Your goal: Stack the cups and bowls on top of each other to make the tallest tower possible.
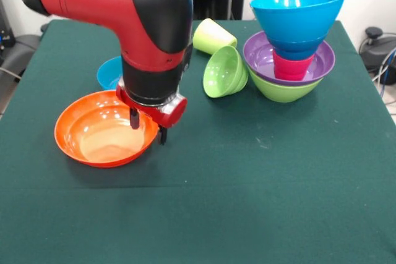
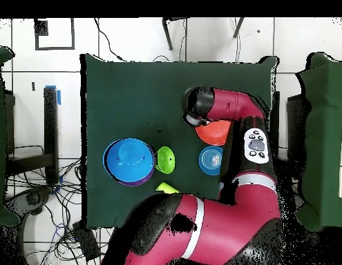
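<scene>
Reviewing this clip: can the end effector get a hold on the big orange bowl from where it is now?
Probably yes. The end effector hangs right at the orange bowl, its fingers straddling the rim nearest the table's middle, one inside, one outside. Nothing lies between them and the rim.

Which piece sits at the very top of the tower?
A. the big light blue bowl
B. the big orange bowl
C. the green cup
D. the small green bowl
A: the big light blue bowl crowns the tower, above the purple bowl; the orange bowl lies apart under the gripper.
</scene>
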### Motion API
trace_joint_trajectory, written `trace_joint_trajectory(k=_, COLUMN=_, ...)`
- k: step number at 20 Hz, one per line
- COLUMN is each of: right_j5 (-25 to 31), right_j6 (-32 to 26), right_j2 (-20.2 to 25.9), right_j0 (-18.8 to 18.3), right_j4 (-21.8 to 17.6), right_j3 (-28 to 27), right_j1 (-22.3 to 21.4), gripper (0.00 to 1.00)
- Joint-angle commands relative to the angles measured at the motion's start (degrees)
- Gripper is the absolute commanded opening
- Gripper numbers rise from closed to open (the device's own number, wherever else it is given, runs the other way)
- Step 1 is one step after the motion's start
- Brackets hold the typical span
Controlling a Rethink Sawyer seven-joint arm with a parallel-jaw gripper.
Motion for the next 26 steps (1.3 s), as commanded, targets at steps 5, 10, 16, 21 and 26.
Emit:
trace_joint_trajectory(k=5, right_j5=-5.30, right_j6=-11.19, right_j2=6.02, right_j0=-0.05, right_j4=-5.58, right_j3=-2.14, right_j1=5.07, gripper=1.00)
trace_joint_trajectory(k=10, right_j5=-3.79, right_j6=-12.15, right_j2=4.96, right_j0=0.43, right_j4=-6.88, right_j3=-2.53, right_j1=4.85, gripper=0.00)
trace_joint_trajectory(k=16, right_j5=-0.82, right_j6=-11.88, right_j2=5.50, right_j0=0.35, right_j4=-6.33, right_j3=-2.90, right_j1=4.13, gripper=0.00)
trace_joint_trajectory(k=21, right_j5=3.10, right_j6=-13.66, right_j2=6.14, right_j0=-0.07, right_j4=-5.30, right_j3=-2.86, right_j1=2.38, gripper=0.00)
trace_joint_trajectory(k=26, right_j5=11.70, right_j6=-13.94, right_j2=5.66, right_j0=0.48, right_j4=-3.28, right_j3=-1.05, right_j1=-3.07, gripper=0.00)
